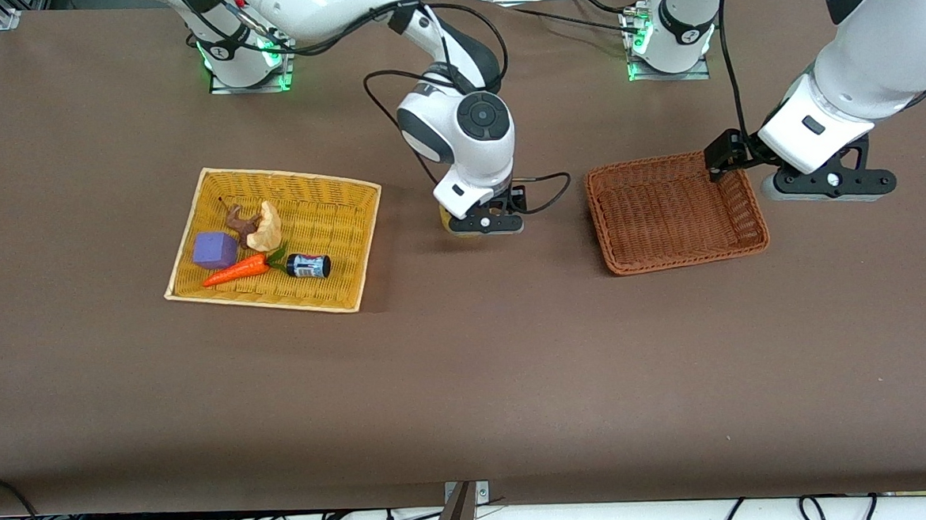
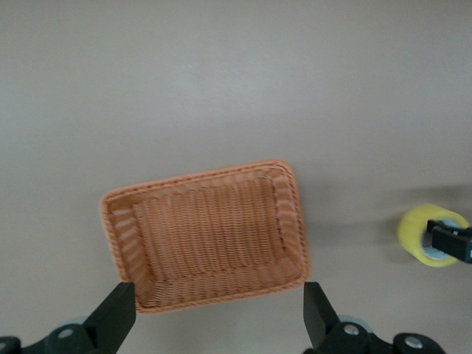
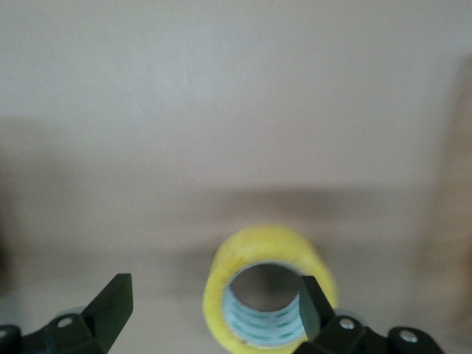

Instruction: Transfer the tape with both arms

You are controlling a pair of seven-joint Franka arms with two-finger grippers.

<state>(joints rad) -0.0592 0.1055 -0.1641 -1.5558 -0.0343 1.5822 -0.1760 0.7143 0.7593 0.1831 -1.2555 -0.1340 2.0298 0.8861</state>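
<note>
Tape, translucent yellow ring [image 3: 267, 291], hangs on one finger [image 3: 308, 308] of our wide-open right gripper [image 1: 483, 221]; left gripper [image 1: 827, 184] spread empty over brown wicker basket [image 1: 674, 213]. We lower gently, avoid rolling.

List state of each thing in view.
Tape: hanging above table between baskets, one finger of open right hand inside its core.
Left hand: open, empty, over brown basket.
Brown basket: empty.
Yellow basket: holds bottle, carrot, purple block.

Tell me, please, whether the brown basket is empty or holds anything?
Empty: the brown basket shows only bare weave inside; the tape is outside it, at the right gripper.
</note>
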